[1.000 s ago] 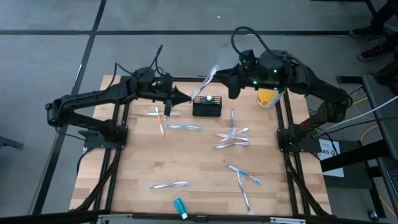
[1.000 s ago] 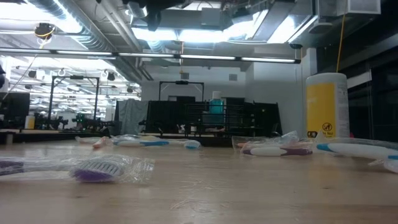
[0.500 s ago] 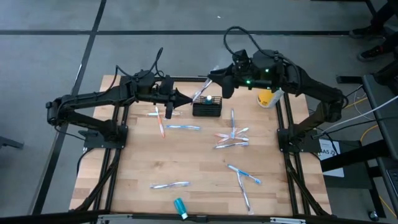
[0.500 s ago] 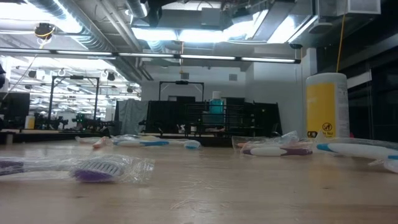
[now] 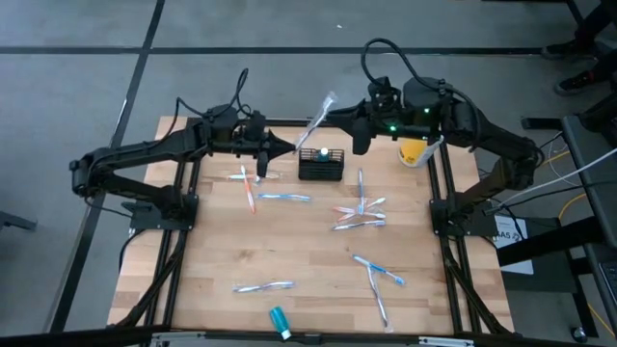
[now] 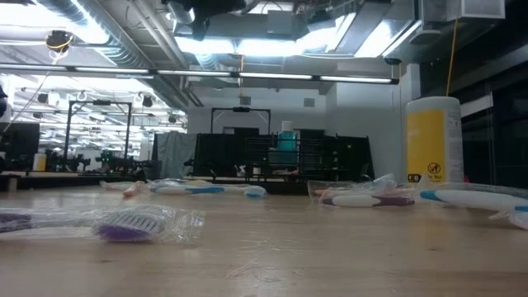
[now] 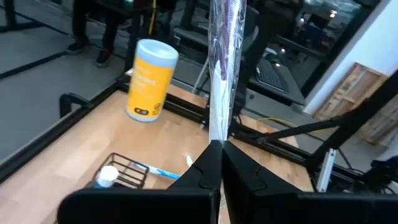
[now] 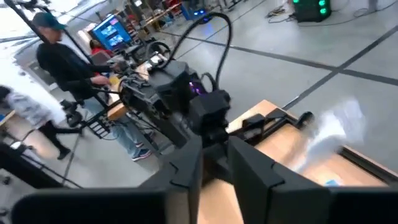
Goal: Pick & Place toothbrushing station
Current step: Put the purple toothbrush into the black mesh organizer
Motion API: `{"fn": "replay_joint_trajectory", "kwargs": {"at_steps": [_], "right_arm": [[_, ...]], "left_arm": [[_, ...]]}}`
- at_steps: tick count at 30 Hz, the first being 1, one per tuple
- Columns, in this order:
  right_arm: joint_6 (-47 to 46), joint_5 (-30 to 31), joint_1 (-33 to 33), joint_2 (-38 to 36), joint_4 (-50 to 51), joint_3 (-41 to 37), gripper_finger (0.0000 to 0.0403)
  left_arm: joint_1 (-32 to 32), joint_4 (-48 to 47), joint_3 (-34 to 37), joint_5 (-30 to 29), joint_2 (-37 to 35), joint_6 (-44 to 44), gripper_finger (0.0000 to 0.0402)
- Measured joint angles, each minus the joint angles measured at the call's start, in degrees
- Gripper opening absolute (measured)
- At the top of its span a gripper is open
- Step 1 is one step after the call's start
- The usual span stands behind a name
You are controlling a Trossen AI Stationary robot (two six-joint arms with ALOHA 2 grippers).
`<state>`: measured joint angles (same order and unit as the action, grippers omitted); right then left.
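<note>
While the left pincer, shut on a wrapped toothbrush, is hovering upper-centre, we are judging the toothbrushing station light, rigid, grippable by its rim.

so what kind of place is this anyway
Probably a robotics lab or workshop. The wooden table sits on a bare concrete floor, the low view shows exposed ceiling ducts, and a person stands among monitors and equipment in the background.
</note>
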<state>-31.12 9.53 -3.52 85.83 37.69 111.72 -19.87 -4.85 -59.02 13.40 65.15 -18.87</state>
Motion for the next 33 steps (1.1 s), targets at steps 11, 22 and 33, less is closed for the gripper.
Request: {"fn": "replay_joint_trajectory", "kwargs": {"at_steps": [11,22,33], "right_arm": [[-1.8,4.4,-0.2,-0.3,4.1,0.0,0.0217],[-1.3,3.5,-1.3,-0.3,0.6,0.0,0.0230],[-0.5,2.9,-1.3,-0.3,-1.3,0.0,0.0215]], "left_arm": [[2.2,-0.1,0.0,0.8,-3.9,-1.4,0.0002],[5.4,0.0,0.0,-1.5,-3.8,-1.9,0.0002],[6.4,1.7,0.0,-2.3,-3.8,-2.9,0.0002]]}}
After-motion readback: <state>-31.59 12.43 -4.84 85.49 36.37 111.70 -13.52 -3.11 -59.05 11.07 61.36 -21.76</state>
